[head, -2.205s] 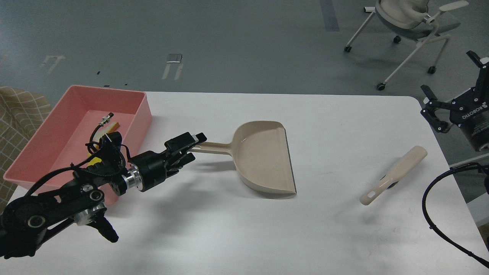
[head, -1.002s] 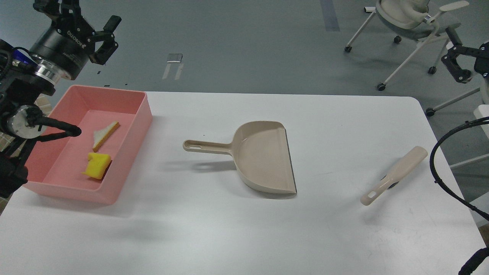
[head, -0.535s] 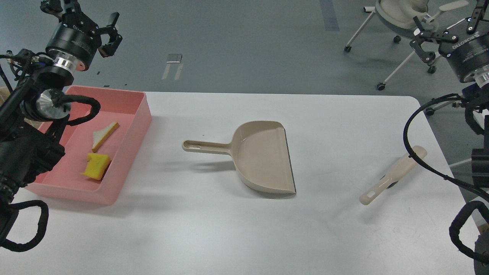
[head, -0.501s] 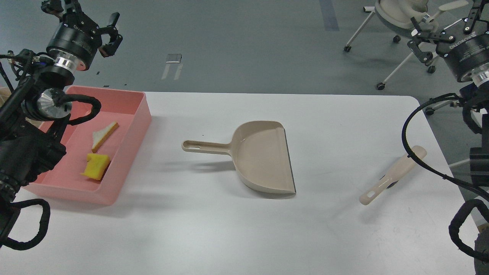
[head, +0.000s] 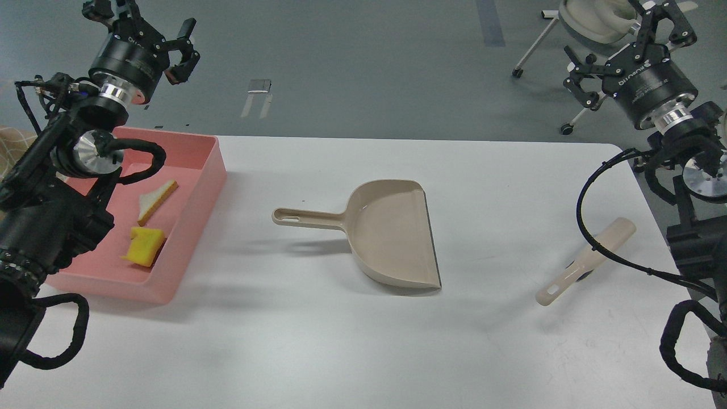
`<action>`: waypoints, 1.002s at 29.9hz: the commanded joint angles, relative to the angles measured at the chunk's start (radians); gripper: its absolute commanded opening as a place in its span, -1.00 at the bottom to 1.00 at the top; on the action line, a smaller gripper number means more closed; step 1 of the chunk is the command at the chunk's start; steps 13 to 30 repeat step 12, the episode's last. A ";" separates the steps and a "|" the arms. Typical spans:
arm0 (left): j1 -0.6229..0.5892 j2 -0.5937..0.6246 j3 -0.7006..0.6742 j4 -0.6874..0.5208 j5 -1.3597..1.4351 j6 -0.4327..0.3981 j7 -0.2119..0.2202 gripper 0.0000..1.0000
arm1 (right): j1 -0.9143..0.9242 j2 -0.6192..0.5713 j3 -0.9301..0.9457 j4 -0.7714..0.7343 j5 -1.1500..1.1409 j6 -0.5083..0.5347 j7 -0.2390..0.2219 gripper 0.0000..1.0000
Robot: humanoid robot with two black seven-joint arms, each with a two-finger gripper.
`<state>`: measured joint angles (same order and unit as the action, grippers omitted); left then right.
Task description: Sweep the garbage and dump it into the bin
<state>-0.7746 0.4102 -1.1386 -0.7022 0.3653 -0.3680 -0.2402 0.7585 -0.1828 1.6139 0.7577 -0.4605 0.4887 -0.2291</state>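
The pink bin stands at the table's left. Inside it lie the white bread slice and the yellow sponge. The beige dustpan lies empty in the middle of the table, handle pointing left. The beige brush lies at the right. My left gripper is raised high above the bin's far end, open and empty. My right gripper is raised at the upper right, beyond the table's far edge, open and empty.
A white office chair stands on the grey floor behind the table's right corner. A checked cloth shows at the left edge. Black cables hang from my right arm over the table's right side near the brush.
My left gripper let go of the dustpan handle and rose high above the bin. My right gripper also rose and moved inward. The bread and sponge, earlier hidden by the arm, show in the bin.
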 commanded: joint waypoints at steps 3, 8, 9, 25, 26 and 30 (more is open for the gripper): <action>0.012 -0.034 0.014 0.000 0.001 0.006 0.001 0.95 | -0.008 -0.004 0.003 0.003 0.005 0.000 0.001 1.00; 0.012 -0.034 0.031 -0.003 0.004 0.035 -0.001 0.95 | -0.010 -0.012 0.015 0.006 0.010 0.000 0.001 1.00; 0.012 -0.030 0.054 -0.011 0.004 0.041 0.001 0.95 | -0.010 -0.017 0.015 0.006 0.010 0.000 0.001 1.00; 0.011 -0.022 0.103 -0.023 0.003 0.050 -0.001 0.95 | -0.008 -0.020 0.017 0.006 0.011 0.000 0.001 1.00; 0.011 -0.022 0.103 -0.023 0.003 0.050 -0.001 0.95 | -0.008 -0.020 0.017 0.006 0.011 0.000 0.001 1.00; 0.011 -0.022 0.103 -0.023 0.003 0.050 -0.001 0.95 | -0.008 -0.020 0.017 0.006 0.011 0.000 0.001 1.00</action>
